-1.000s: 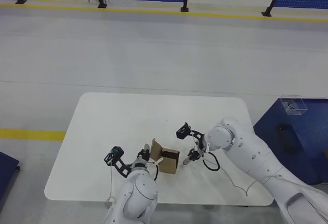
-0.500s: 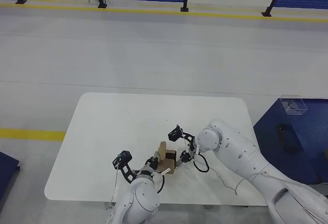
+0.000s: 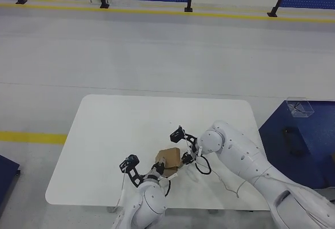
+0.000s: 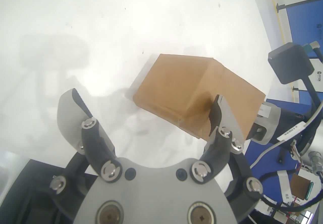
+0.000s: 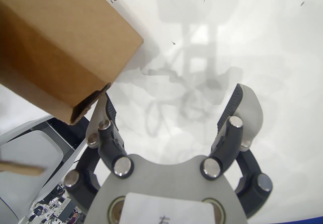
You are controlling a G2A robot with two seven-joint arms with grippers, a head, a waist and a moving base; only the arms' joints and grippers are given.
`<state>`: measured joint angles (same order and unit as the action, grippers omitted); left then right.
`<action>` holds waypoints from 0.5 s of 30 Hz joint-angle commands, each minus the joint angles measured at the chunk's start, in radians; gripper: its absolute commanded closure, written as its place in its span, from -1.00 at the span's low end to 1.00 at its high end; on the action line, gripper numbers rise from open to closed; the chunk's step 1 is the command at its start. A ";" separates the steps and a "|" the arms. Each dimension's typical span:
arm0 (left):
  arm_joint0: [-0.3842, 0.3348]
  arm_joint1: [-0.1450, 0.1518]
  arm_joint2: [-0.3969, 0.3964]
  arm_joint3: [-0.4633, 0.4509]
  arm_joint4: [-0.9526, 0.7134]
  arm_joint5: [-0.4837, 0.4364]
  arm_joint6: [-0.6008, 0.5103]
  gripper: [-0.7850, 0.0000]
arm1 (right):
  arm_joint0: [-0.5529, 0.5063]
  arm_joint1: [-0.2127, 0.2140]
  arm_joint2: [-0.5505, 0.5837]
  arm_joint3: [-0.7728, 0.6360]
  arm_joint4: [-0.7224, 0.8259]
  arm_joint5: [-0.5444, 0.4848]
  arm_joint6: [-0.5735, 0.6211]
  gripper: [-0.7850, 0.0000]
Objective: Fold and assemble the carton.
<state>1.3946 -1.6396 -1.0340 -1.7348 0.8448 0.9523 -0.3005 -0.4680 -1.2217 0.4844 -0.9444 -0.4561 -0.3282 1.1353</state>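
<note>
A small brown carton [image 3: 169, 156] sits closed on the white table [image 3: 116, 131], near its front edge. My left gripper [image 3: 161, 169] is at the carton's near side and my right gripper [image 3: 186, 158] at its right side. In the left wrist view the carton [image 4: 196, 93] lies just ahead of my open left gripper [image 4: 146, 101], one finger [image 4: 222, 114] over its top. In the right wrist view my right gripper [image 5: 172, 98] is open over bare table, with the carton [image 5: 58, 40] beside it and one finger [image 5: 107, 108] under the carton's frayed corner.
A blue platform [image 3: 322, 137] with a clear plastic box [image 3: 299, 107] stands right of the table. The table's back and left parts are bare. A yellow floor line [image 3: 24, 137] runs on the left.
The carton's raised flap has gone down and the box now looks closed. Both grippers have moved in against the carton, and the left arm has shifted right.
</note>
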 commanded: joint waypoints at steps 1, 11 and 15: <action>-0.001 0.000 -0.004 -0.002 -0.003 0.002 0.001 -1.00 | 0.001 0.002 0.009 -0.003 0.001 -0.006 0.002 -1.00; -0.022 -0.006 0.015 0.042 -0.005 -0.002 0.012 -1.00 | -0.004 0.038 0.099 -0.012 0.016 -0.028 0.003 -1.00; -0.035 -0.009 0.013 0.059 -0.015 0.008 0.016 -1.00 | -0.013 0.069 0.168 -0.024 0.033 -0.044 0.001 -1.00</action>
<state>1.3630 -1.6481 -1.0197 -1.6802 0.8323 0.9566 -0.2854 -0.4759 -1.1623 0.6298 -0.9601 -0.4315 -0.3657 1.1401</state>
